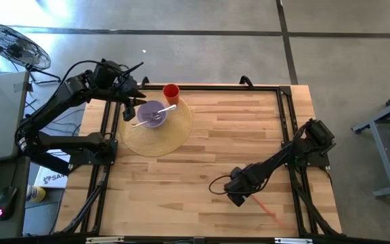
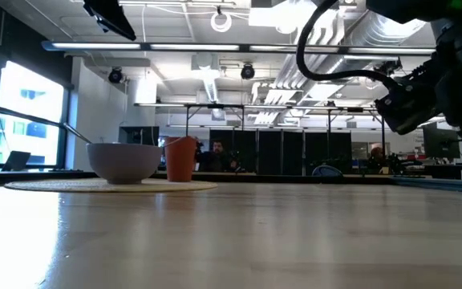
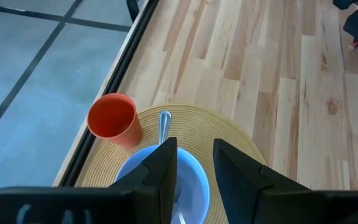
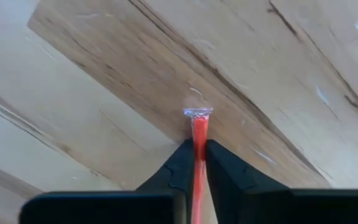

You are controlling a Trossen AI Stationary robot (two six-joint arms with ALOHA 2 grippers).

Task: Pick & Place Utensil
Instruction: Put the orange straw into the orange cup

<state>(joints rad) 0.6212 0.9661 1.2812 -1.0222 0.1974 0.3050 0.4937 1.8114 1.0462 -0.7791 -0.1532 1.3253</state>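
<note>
My right gripper (image 4: 196, 155) pinches the thin red utensil (image 4: 197, 134) near one end, far from the placemat (image 1: 171, 139). Light, stiff, slippery; may pivot. Left gripper (image 3: 194, 158), slightly open, empty, hovers over the placemat.

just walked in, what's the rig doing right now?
The right gripper is shut on a thin red utensil, low over the table's near right part. The utensil's other end trails on the wood behind it. The left gripper, open, hovers over the purple bowl, which has a metal spoon in it and sits on a round woven placemat beside an orange cup. The red utensil is nowhere near the placemat yet.
</note>
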